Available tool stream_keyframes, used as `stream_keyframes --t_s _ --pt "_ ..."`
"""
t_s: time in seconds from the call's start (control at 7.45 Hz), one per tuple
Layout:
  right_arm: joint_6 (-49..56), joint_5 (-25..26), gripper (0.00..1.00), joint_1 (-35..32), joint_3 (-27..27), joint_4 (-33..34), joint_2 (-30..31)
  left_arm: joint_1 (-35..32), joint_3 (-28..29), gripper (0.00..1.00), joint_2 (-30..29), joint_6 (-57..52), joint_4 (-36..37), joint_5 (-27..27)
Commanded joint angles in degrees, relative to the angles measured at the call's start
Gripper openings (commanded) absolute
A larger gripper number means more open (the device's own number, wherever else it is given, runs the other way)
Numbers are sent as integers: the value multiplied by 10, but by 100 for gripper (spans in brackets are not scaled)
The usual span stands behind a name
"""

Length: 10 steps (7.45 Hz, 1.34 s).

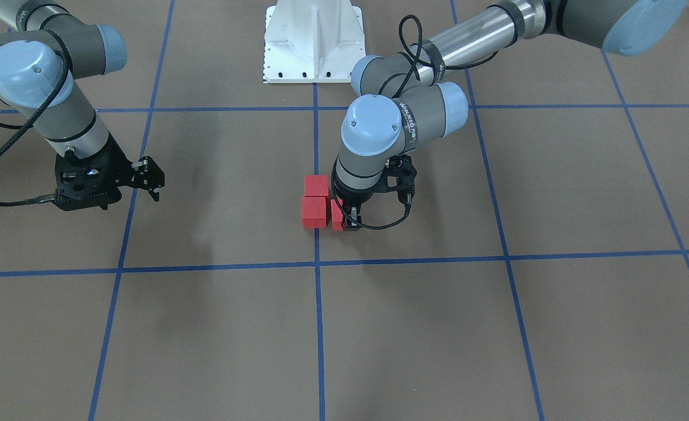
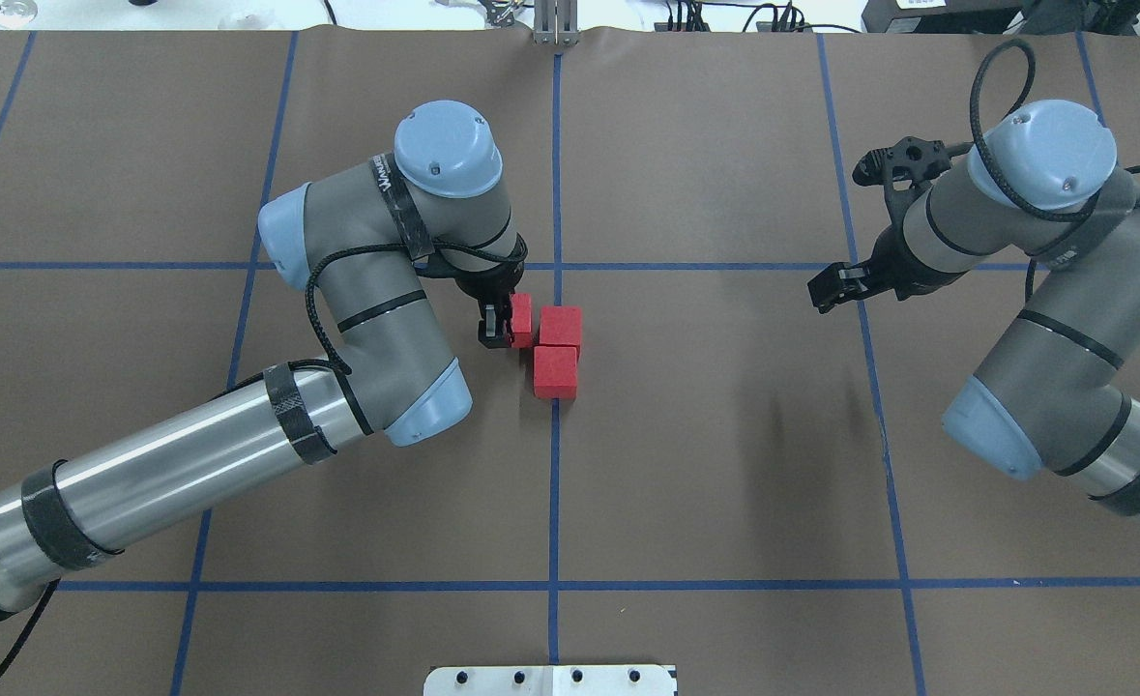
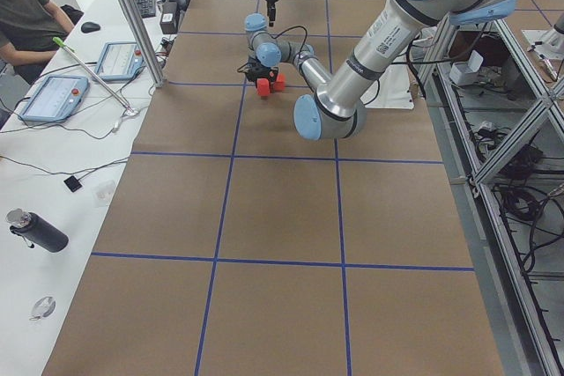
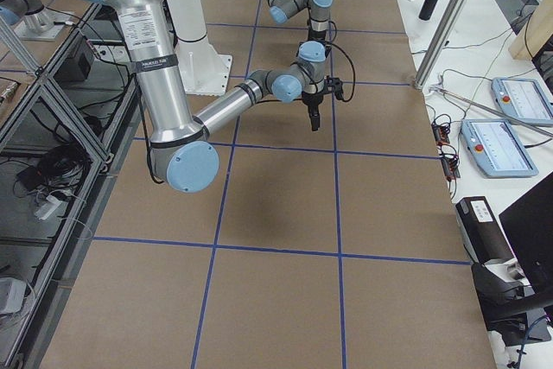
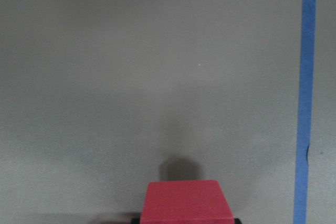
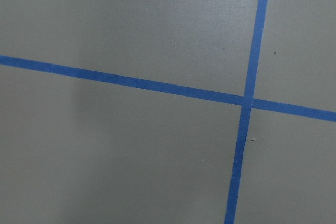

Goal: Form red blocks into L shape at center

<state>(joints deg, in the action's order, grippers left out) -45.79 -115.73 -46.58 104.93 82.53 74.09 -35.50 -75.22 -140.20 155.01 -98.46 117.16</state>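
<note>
Two red blocks lie touching near the table's central grid crossing, one (image 2: 561, 327) farther from the robot and one (image 2: 555, 372) nearer; they also show in the front view (image 1: 314, 211) (image 1: 315, 186). My left gripper (image 2: 500, 324) points down and is shut on the third red block (image 2: 522, 320), just left of the far block with a thin gap between them. The left wrist view shows this block (image 5: 188, 201) between the fingertips, low over the paper. My right gripper (image 2: 833, 286) hangs open and empty far to the right.
Brown paper with blue tape grid lines (image 2: 556, 483) covers the table. The white robot base (image 1: 314, 41) stands at the robot's edge. An operator's bench with tablets (image 3: 53, 94) runs along the far side. The right wrist view shows only paper and a tape crossing (image 6: 245, 100).
</note>
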Motion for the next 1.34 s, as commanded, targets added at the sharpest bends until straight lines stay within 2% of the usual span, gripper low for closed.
stream_keyframes --t_s 0.0,0.94,1.07,1.21 --pt "0 0 100 0 1 0 0 4 0 0 0 6 -1 0" --pt "0 0 100 -1 2 0 1 6 -6 0 1 10 -4 0" --pt "0 1 100 0 1 0 1 10 -6 99 4 7 -4 0" --pt "0 1 100 0 0 0 1 16 -5 100 7 9 -20 -1"
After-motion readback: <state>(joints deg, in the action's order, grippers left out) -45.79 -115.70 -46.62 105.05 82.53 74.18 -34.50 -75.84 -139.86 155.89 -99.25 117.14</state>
